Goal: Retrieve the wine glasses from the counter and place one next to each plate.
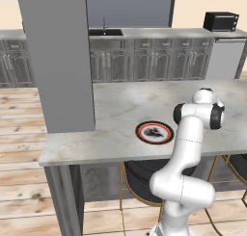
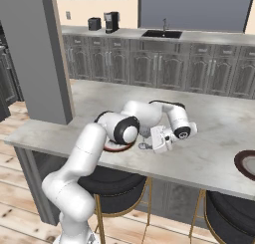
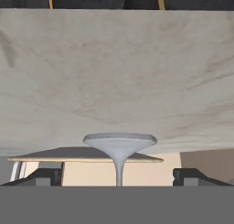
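Note:
In the hand view, which is rolled upside down, a clear wine glass (image 3: 119, 145) stands on the marble counter (image 3: 114, 72). Its round foot and thin stem run down between the fingers. My gripper (image 3: 118, 176) is open, with both dark fingertips (image 3: 45, 176) well clear of the stem. In the right base view the gripper (image 2: 149, 144) hangs low over the counter (image 2: 209, 153), with the wine glass (image 2: 144, 146) at its tips beside the red-orange plate (image 2: 117, 147), which my arm mostly hides. That plate (image 1: 154, 132) shows fully in the left base view. A dark brown plate (image 2: 246, 163) lies at the right edge.
A wide grey pillar (image 1: 60, 61) rises from the counter's left end. Black stools (image 2: 119, 183) with gold legs stand under the near edge. Along the back wall run dark cabinets with a sink (image 2: 162, 34), a coffee machine (image 2: 111, 21) and a toaster oven (image 1: 221, 21).

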